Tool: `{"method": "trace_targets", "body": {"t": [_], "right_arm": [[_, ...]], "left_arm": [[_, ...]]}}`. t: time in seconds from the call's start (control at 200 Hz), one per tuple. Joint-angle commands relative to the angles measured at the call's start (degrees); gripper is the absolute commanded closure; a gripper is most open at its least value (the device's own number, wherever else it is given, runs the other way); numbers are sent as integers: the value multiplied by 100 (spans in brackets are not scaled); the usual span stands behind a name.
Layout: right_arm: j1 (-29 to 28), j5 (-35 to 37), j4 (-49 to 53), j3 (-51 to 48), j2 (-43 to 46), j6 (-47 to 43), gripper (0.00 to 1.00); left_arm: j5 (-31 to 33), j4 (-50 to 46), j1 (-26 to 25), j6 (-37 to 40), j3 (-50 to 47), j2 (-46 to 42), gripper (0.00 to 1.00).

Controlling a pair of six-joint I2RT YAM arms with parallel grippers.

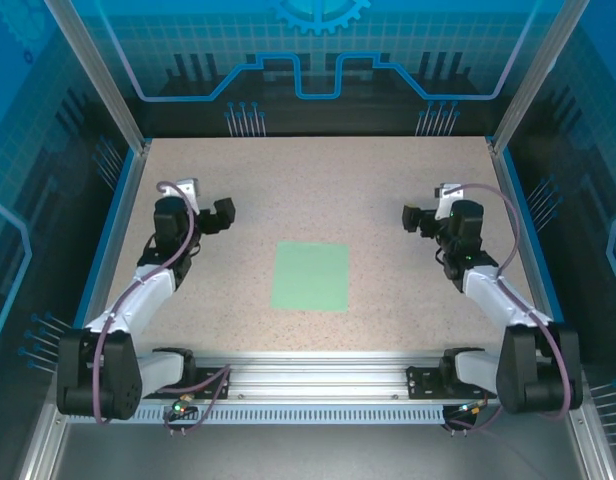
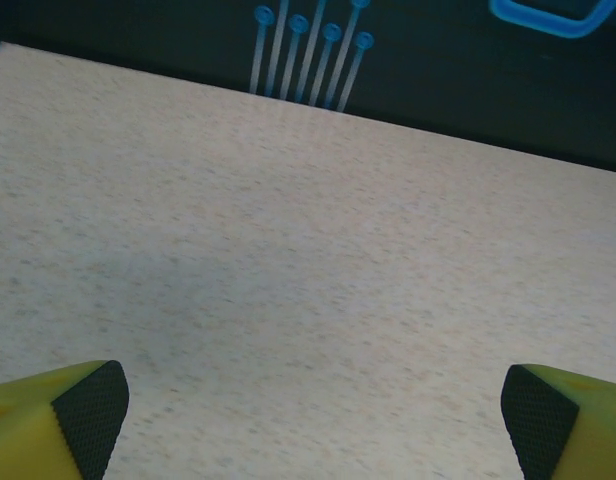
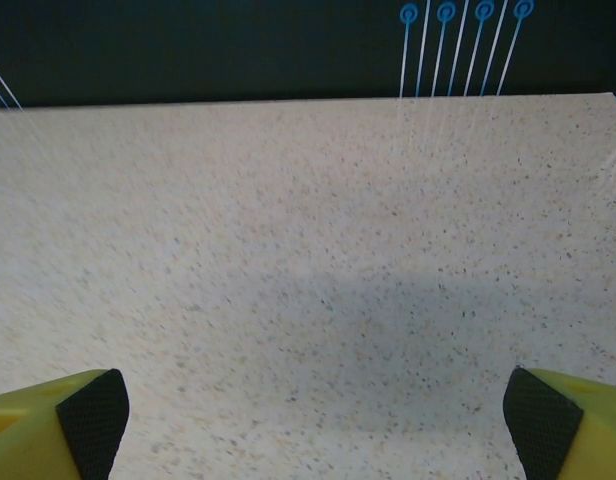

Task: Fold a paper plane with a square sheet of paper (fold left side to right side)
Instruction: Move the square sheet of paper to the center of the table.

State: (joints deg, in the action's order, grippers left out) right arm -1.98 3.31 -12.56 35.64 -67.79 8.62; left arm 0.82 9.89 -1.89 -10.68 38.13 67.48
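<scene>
Square sheet of paper (image 1: 310, 276) lies flat on the speckled table (image 1: 308, 185), and that table is the largest thing on my screens, a pale beige top running back to a dark back wall (image 1: 308, 95) printed with blue lines; along its near edge I see the aluminium rail (image 1: 318, 368) that carries both bases; the left arm (image 1: 138, 292) reaches up the left side and the right arm (image 1: 488, 290) up the right side, each bent inward toward the middle; between them, nearer the rail than the wall and about midway left to right, the square sheet of paper is pale mint green and plain, its edges roughly parallel to the table's; the left gripper (image 1: 224, 212) hangs well apart from the sheet, beyond it and to its left, and the right gripper (image 1: 412, 217) likewise beyond it and to its right; neither touches it; on my left wrist feed the left gripper (image 2: 313, 425) has its jaws spread wide over bare table, gripping nothing; my right wrist feed shows the right gripper (image 3: 313, 425) just as wide, also over bare table; smallest of all, the black textured pads (image 2: 88, 412) on yellow fingertips sit at the lower corners of each wrist feed.
</scene>
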Motion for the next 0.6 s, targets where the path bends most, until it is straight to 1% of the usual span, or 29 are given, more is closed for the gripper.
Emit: {"method": "trace_targets", "body": {"t": [0.0, 0.11, 0.25, 0.315, 0.405, 0.495, 0.595], "right_arm": [[-195, -239, 2044, 514, 318, 753, 0], [-436, -329, 3106, 923, 494, 1085, 0], [-780, -367, 3840, 1118, 650, 1192, 0], [-910, -295, 3985, 1096, 726, 1264, 0], [-1032, -166, 3939, 944, 848, 1404, 0], [-1059, -98, 3893, 842, 872, 1488, 0], [-1083, -33, 3923, 840, 849, 1514, 0]], "left_arm": [[-407, -1647, -644, -365, 396, -30, 1], [-586, -2456, -1287, -321, 858, 239, 4], [-510, -3218, -2194, -204, 1405, 879, 7], [-528, -3399, -2564, -155, 1589, 1243, 9], [-521, -3665, -3029, -51, 1912, 1797, 14], [-436, -3976, -3384, 99, 2265, 2330, 22], [-210, -4257, -3664, 221, 2595, 2835, 31]]}}
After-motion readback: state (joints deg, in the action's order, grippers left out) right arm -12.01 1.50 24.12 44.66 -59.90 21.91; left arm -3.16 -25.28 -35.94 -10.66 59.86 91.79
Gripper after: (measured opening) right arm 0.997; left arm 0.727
